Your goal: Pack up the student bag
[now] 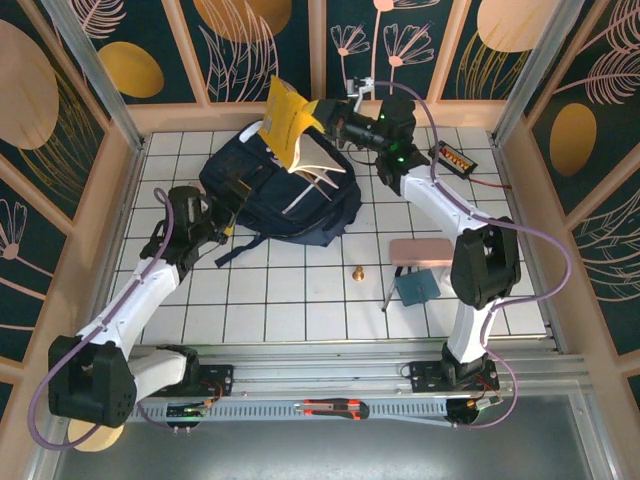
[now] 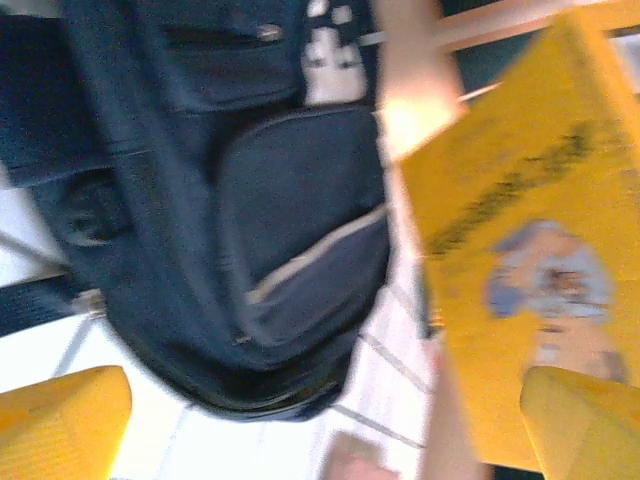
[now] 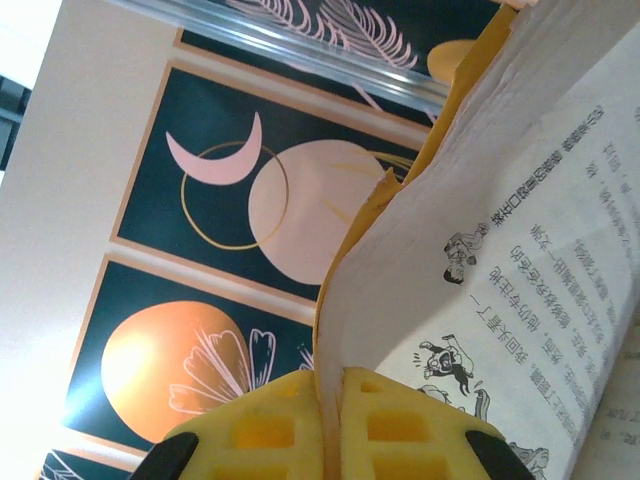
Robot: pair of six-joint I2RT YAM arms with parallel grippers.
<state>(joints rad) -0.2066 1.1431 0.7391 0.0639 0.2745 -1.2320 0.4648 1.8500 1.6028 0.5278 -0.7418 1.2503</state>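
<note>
My right gripper [image 1: 330, 120] is clamped on a yellow book [image 1: 290, 125]. In the right wrist view its fingers [image 3: 265, 430] pinch a thin edge of the book [image 3: 500, 250] between them, and printed pages with small cartoon drawings fan out to the side. The book hangs open over the far end of the backpack [image 1: 262, 188]; I cannot tell whether its lower pages touch the fabric.

My left gripper [image 1: 226, 220] is spread wide and holds nothing. It sits just beside the backpack's near left edge. In its wrist view the fingertips [image 2: 60, 425] stand far apart at the bottom corners, framing the dark backpack [image 2: 290, 230] and the book's cover [image 2: 530, 240].

The backpack lies flat on the white tiled table [image 1: 260, 300], left of centre toward the back. A pink case [image 1: 422, 251] lies well to its right.
</note>
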